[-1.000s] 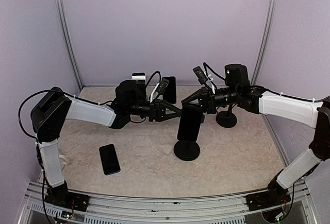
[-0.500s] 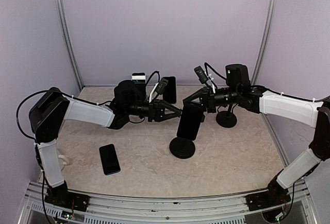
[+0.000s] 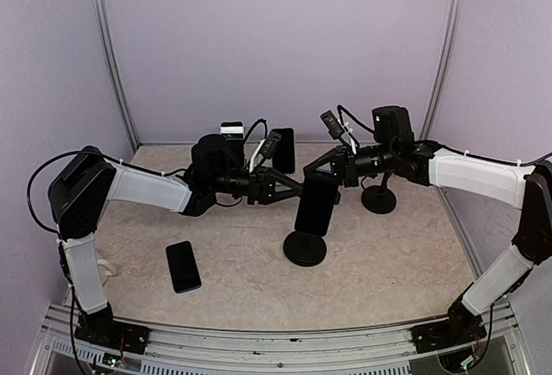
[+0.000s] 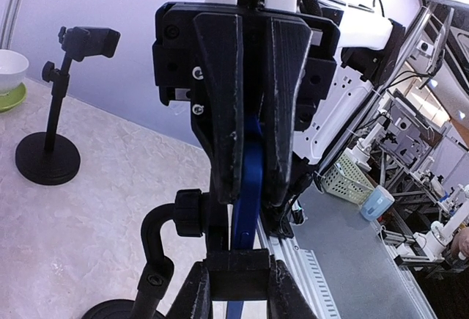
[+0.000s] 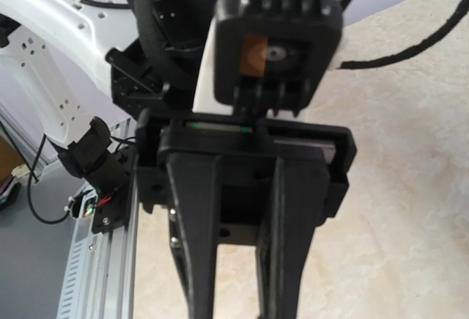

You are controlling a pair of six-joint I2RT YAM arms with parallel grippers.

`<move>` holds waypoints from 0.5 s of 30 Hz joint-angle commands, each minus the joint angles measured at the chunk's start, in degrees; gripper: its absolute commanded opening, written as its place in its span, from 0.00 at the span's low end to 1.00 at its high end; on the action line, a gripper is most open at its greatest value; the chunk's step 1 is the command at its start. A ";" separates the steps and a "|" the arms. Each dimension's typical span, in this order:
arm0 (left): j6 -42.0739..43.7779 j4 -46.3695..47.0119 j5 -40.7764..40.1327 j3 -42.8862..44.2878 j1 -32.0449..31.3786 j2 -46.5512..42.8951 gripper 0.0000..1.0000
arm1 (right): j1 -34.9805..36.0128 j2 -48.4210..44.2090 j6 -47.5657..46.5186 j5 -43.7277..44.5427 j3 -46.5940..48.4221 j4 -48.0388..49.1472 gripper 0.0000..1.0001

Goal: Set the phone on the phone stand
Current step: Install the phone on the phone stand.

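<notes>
A dark phone stands upright over the phone stand, a black round base with a curved neck. My left gripper comes in from the left. In the left wrist view it is shut on the stand's black clamp block, and the phone's blue edge passes through that block. My right gripper comes from the right, its fingers pinched on the phone's upper part. The right wrist view shows my left arm and gripper over the table; the phone is hidden there.
A second phone lies flat at the front left. Another black stand is behind the right gripper. A dark upright slab and a white-and-black box sit by the back wall. A white bowl shows at the far edge.
The stand's base and the phone have shifted slightly left and away from me over the last second. Both grippers keep their holds.
</notes>
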 commanded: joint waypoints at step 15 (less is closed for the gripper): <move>2.96 1.75 2.67 2.23 1.20 -3.33 0.35 | -0.79 1.68 -0.56 -0.03 2.83 -5.38 0.00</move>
